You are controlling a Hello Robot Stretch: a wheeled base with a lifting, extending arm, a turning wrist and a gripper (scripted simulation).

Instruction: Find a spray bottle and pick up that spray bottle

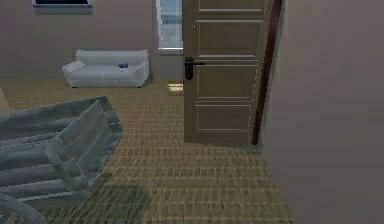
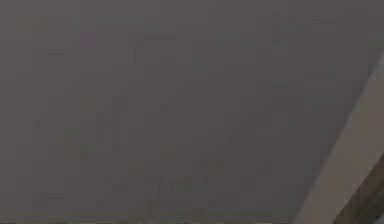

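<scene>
In the forward view a brown panelled door (image 1: 225, 70) stands ajar just right of the middle, a dark lever handle (image 1: 190, 65) on its left edge. A plain wall (image 1: 330, 120) takes up the forward view's right. Left of the door, a bright window pane (image 1: 170, 25) shows in the far wall. A white sofa (image 1: 105, 70) sits against that wall, with a small bluish blob (image 1: 122, 66) on its seat that is too small to name. A dark frame (image 1: 62, 4) hangs at the top edge above the sofa. Close by on the forward view's left sprawls a pale grey chair (image 1: 60, 145) on brown woven carpet (image 1: 190, 175).

The arm side view faces a flat grey wall (image 2: 150, 100) with a lighter slanted strip (image 2: 350, 150) at its lower right.

Where the spray bottle is cannot be told, and neither can the state of the gripper or whether it grasps anything.
</scene>
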